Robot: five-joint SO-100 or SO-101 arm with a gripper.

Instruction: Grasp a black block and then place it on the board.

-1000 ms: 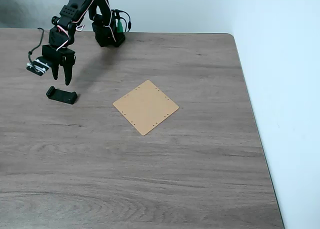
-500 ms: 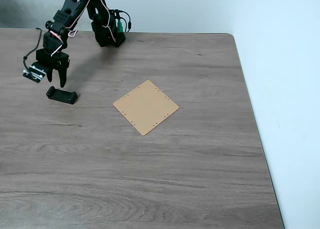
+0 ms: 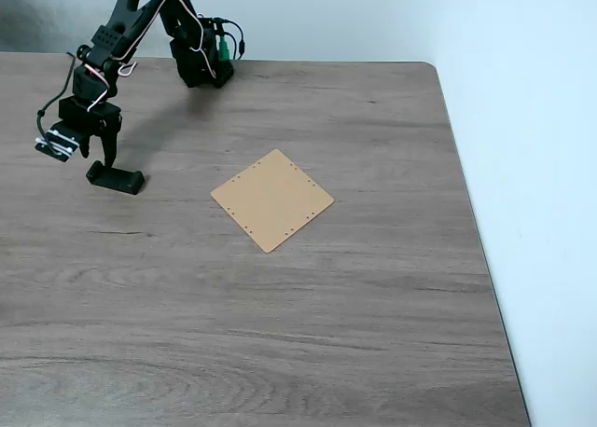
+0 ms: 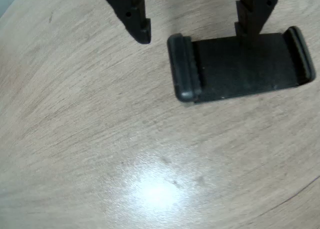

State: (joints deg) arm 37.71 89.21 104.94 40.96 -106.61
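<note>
Gripper (image 4: pixel 195 36) part open, seemingly off-centre over the matte black bar-shaped block (image 4: pixel 240 66); closing may knock it aside.

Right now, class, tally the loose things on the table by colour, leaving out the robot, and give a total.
Black: 1, the black block
Tan: 1, the board
Total: 2

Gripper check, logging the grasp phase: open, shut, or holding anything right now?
Gripper: open, holding nothing; in the wrist view one finger is left of the black block, the other over it.
</note>
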